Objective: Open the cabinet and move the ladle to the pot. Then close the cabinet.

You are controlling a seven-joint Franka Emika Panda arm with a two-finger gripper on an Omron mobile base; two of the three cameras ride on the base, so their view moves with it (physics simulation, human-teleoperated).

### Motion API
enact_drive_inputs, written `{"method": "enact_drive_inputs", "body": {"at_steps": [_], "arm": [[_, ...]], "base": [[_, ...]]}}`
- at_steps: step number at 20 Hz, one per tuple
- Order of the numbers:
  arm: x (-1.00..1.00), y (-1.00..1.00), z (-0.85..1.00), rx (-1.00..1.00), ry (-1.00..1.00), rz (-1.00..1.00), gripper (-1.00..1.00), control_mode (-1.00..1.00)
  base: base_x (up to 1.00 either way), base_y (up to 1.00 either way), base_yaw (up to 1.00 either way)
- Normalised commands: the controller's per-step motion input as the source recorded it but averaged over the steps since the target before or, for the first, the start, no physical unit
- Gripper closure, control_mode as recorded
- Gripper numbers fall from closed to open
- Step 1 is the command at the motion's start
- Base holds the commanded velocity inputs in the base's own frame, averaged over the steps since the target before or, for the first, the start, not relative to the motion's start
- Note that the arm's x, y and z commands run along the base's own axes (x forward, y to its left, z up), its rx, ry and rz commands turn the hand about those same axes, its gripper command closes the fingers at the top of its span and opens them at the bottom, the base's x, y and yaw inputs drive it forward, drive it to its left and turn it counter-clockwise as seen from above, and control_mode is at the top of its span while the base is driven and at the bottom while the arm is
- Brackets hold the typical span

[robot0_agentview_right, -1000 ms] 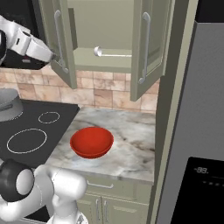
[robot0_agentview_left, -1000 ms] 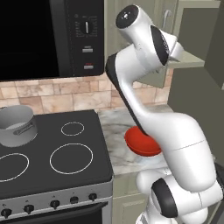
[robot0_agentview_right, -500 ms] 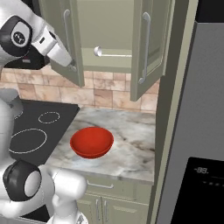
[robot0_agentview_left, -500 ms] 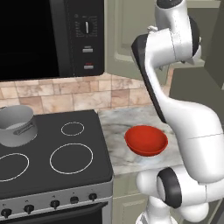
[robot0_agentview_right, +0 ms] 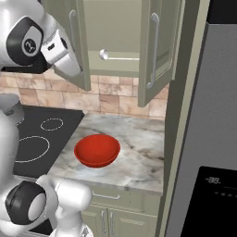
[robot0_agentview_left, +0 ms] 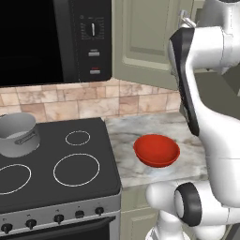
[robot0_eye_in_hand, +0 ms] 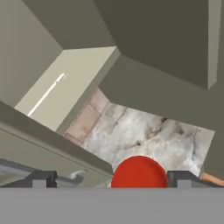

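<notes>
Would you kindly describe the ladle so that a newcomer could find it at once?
Start at the wall cabinet above the marble counter, its two doors swung open. On its bottom shelf lies the ladle, a thin silver handle ending in a small round bowl at the left. It is the one metal utensil up there, unlike the red bowl below.

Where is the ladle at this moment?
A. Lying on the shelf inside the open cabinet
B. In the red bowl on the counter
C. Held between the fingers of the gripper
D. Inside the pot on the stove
A. In the right base view the ladle lies on the shelf of the cabinet, whose doors stand open, while the pot holds nothing and the gripper is open and empty.
</notes>
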Motion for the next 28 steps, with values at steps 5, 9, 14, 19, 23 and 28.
{"method": "enact_drive_inputs", "body": {"at_steps": [5,9,14,19,23,28], "arm": [[-0.27,-0.18,0.0,0.11,-0.15,-0.01,-1.0,-1.0],[-0.09,-0.32,-0.02,0.16,-0.08,-0.01,-1.0,-1.0],[0.01,-0.28,-0.11,0.2,-0.11,0.0,-1.0,-1.0],[0.26,-0.1,-0.22,0.22,-0.07,0.0,-1.0,-1.0],[0.44,-0.02,-0.12,0.2,-0.02,0.0,-1.0,-1.0],[0.35,-0.01,-0.05,0.19,-0.03,0.0,-1.0,-1.0]], "base": [[0.0,0.0,0.0],[0.0,0.0,0.0],[0.0,0.0,0.0],[0.0,0.0,0.0],[0.0,0.0,0.0],[0.0,0.0,0.0]]}}
